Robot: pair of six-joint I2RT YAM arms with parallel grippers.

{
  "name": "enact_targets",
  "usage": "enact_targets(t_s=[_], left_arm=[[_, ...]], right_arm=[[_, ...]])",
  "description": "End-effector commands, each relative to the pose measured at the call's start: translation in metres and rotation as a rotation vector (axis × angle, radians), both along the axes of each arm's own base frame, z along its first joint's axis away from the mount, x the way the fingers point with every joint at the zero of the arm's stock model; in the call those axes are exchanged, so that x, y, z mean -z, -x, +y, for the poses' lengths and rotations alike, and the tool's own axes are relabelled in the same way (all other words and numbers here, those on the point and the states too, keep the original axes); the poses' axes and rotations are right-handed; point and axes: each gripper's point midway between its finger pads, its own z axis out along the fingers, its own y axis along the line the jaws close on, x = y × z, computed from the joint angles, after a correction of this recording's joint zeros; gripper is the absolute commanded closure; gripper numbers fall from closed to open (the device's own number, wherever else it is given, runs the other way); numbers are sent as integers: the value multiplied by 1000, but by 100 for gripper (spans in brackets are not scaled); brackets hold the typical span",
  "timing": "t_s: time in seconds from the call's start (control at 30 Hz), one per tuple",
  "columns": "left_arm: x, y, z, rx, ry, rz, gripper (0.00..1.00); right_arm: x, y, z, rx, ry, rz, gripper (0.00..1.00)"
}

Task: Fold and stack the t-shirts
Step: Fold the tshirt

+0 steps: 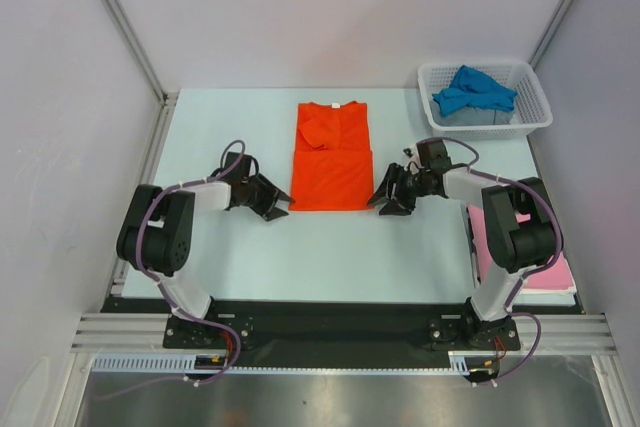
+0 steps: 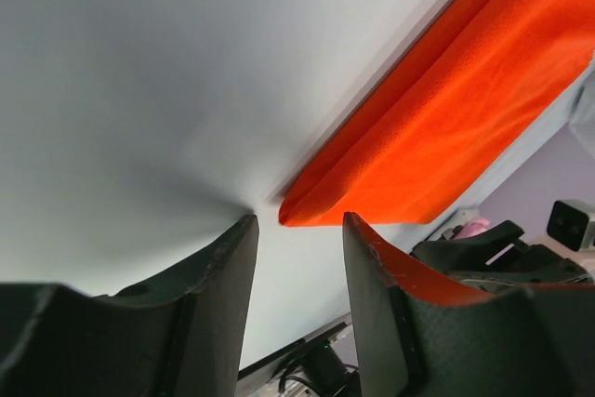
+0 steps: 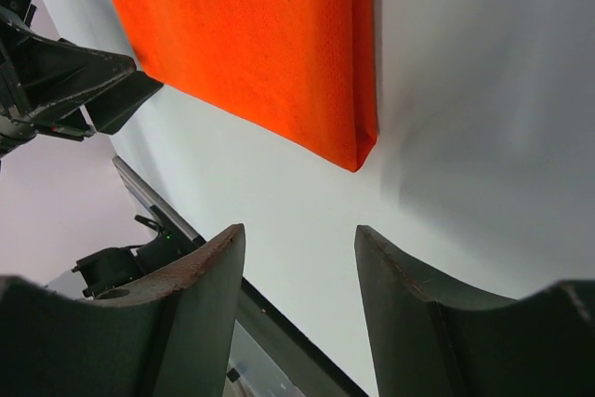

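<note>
An orange-red t-shirt lies flat mid-table, sides folded in to a long rectangle, collar at the far end. My left gripper sits low at its near left corner, jaws open, with that corner between them. Off the near right corner my right gripper stands open and holds nothing. A blue t-shirt is crumpled in the basket. A pink t-shirt lies flat at the right table edge, partly behind my right arm.
The white mesh basket stands at the far right corner. Metal frame posts and pale walls close in the table on the left, right and back. A black rail runs along the near edge by the arm bases.
</note>
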Motion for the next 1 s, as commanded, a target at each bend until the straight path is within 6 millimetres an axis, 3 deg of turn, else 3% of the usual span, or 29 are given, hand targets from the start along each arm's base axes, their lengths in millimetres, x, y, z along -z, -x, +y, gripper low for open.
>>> enact_targets(t_s=[0.0,0.33,0.63,0.77,0.97], left_arm=[[38,13,18,-59,-124,118,51],[52,20,22,-96,-144,189,62],[51,14,21,-65,-152,160,83],[51,16,20,-52,-144,147,94],[52,18,19,-42,-136,143,100]], right_arm=[[-4,-9,-4,15,6,-47,44],[9,-7,-9,48,48,-20,42],[29,-12,-9,179,26,87,39],[35,-22,-6,254,-7,127,46],[45,-28,-9,343,-14,186,52]])
